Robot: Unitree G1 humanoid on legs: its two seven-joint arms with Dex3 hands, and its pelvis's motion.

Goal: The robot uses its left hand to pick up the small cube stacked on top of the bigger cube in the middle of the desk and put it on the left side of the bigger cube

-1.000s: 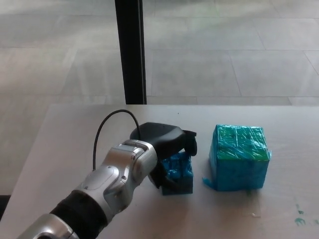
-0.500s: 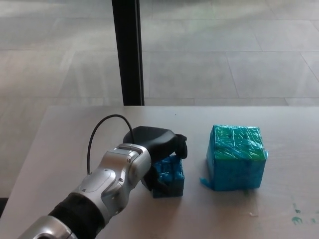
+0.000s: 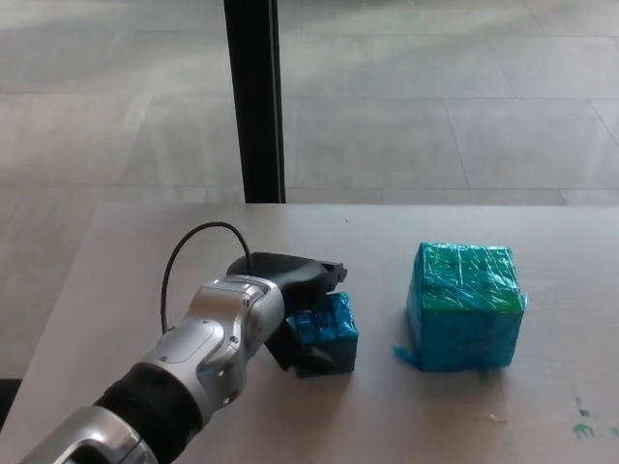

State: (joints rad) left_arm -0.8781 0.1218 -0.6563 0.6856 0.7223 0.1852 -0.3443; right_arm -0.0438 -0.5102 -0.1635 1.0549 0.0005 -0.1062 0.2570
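The small blue cube (image 3: 326, 332) rests on the desk (image 3: 126, 261), a short gap to the left of the bigger blue-green cube (image 3: 464, 307). My left hand (image 3: 287, 287) is right against the small cube's left and back side. Its black fingers (image 3: 324, 271) are stretched out above the cube's back edge and no longer wrap over its top. The thumb lies low across the cube's front face, partly hidden. The hand looks open, and the cube stands on its own. My right hand does not show.
A black vertical post (image 3: 253, 97) stands behind the desk's far edge, with tiled floor beyond. A black cable (image 3: 184, 256) loops from my left wrist. Small green marks (image 3: 582, 422) dot the desk at the lower right.
The left hand and the small cube have shifted a little leftward, away from the bigger cube. The fingers that curled over the cube's top have lifted and straightened. The camera swayed slightly.
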